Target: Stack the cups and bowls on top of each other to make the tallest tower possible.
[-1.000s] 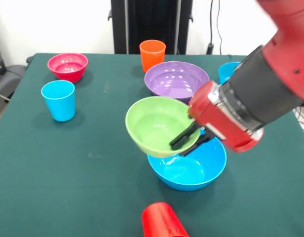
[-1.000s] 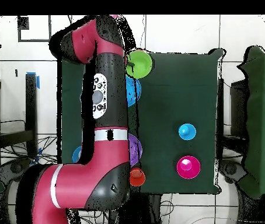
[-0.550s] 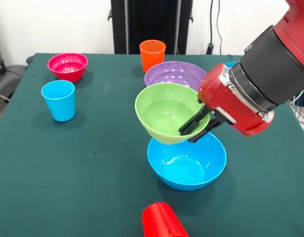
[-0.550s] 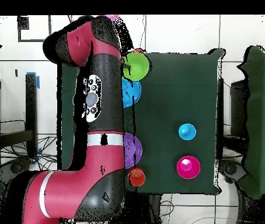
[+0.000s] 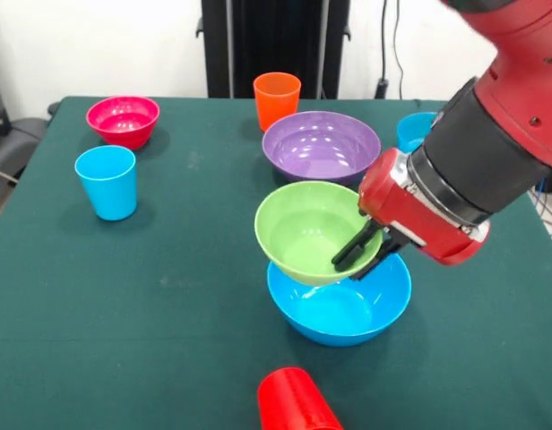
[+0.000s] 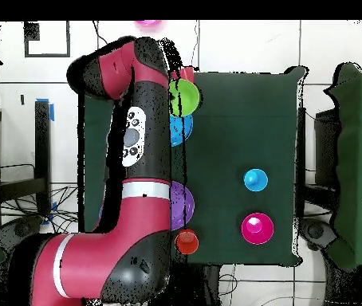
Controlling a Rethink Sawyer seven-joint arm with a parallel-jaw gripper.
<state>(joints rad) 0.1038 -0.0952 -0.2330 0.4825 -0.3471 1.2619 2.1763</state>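
Note:
A lime green bowl hangs tilted just over a larger blue bowl; whether they touch I cannot tell. My gripper is shut on the green bowl's right rim, one black finger inside and one outside. Behind them stands the purple bowl, with the orange cup further back. A light blue cup and a hot pink bowl sit at the left. The red cup lies on its side at the front edge. From overhead the arm hides the gripper; the green bowl and blue bowl peek out beside it.
Another blue piece shows partly behind the arm at the right. The green table has its free cloth at the front left. The red and black arm covers the right side of the table.
The gripper carried the green bowl to the right and up, then lowered it over the blue bowl. Nothing else has moved.

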